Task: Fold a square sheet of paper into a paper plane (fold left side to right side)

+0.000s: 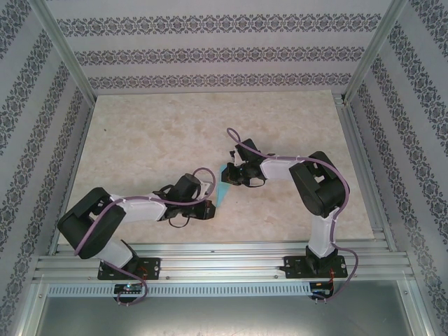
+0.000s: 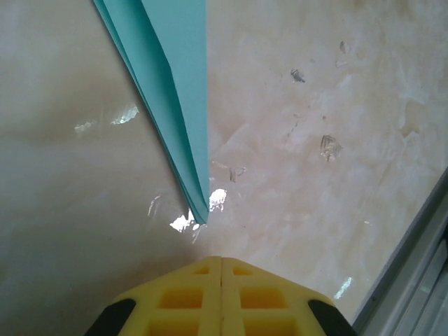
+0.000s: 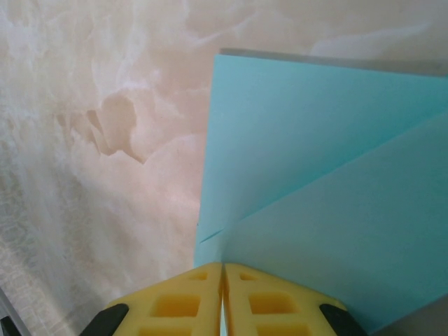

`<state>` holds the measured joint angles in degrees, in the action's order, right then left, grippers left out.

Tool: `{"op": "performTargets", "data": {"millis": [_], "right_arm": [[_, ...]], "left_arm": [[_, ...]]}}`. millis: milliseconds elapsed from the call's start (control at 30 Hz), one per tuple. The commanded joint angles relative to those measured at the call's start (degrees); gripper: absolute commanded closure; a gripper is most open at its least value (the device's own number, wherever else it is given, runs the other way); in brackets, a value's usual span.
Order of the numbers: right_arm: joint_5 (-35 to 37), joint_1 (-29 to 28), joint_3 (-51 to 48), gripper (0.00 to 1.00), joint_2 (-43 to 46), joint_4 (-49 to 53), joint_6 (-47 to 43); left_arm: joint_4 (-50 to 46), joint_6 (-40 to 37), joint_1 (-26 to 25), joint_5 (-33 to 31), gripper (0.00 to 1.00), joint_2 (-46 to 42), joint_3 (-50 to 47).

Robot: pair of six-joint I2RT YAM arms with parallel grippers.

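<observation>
Shows a pale marbled counter (image 1: 175, 133) walled by patterned panels. Bent over it from the near edge, left arm (image 1: 133, 208) and right arm (image 1: 318, 183), both reaching toward the middle. Between their wrists, on the counter, a turquoise paper plane (image 1: 224, 183), layered and narrowing to a point. Right fingers (image 3: 245, 301) pinched shut on its wider end, paper running into their seam. Left fingers (image 2: 199, 297) pressed together on nothing, just short of the pointed tip.

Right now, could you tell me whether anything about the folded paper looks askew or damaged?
Slightly: on the paper plane, layers fan apart along one edge near the tip instead of lying flush. No tear shows.
</observation>
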<state>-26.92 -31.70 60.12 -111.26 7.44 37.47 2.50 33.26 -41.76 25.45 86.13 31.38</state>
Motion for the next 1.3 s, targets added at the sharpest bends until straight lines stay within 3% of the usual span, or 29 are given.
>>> {"op": "performTargets", "data": {"millis": [0, 100, 267, 367, 467, 633, 800, 1000, 1267], "right_arm": [[3.7, 0.9, -1.3, 0.89, -2.1, 0.5, -0.3], [3.0, 0.9, -1.3, 0.88, -0.6, 0.0, 0.1], [5.4, 1.2, -0.5, 0.75, 5.3, 3.8, -1.4], [10.2, 1.1, 1.0, 0.68, 10.2, 9.9, -4.0], [17.8, -0.2, 2.5, 0.61, 14.1, 17.1, -6.1], [31.3, -6.2, 5.5, 0.46, 15.0, 25.7, -5.4], [37.7, -11.6, 8.3, 0.34, 11.2, 26.9, -1.8], [39.6, -13.4, 14.0, 0.36, 4.1, 29.1, -1.3], [38.5, -12.7, 12.4, 0.56, 3.4, 29.4, -0.8]], "left_arm": [[-2.1, 1.4, 1.8, 2.1, 0.94, -4.0, 2.2], [-3.0, 1.8, 3.4, 2.8, 0.94, -4.7, 4.5], [-4.7, 3.6, 7.5, 0.9, 0.8, -6.0, 6.4], [-5.9, 4.5, 10.4, -1.7, 0.66, -8.0, 6.6], [-7.9, 5.2, 13.0, -5.4, 0.64, -10.1, 6.8], [-13.9, 5.1, 14.2, -17.2, 0.55, -13.1, 8.2], [-14.6, 5.1, 14.3, -20.1, 0.49, -13.5, 7.8], [-13.5, 4.9, 14.3, -19.0, 0.47, -12.7, 6.8], [-13.3, 4.5, 14.3, -18.4, 0.46, -13.3, 6.3]]}}
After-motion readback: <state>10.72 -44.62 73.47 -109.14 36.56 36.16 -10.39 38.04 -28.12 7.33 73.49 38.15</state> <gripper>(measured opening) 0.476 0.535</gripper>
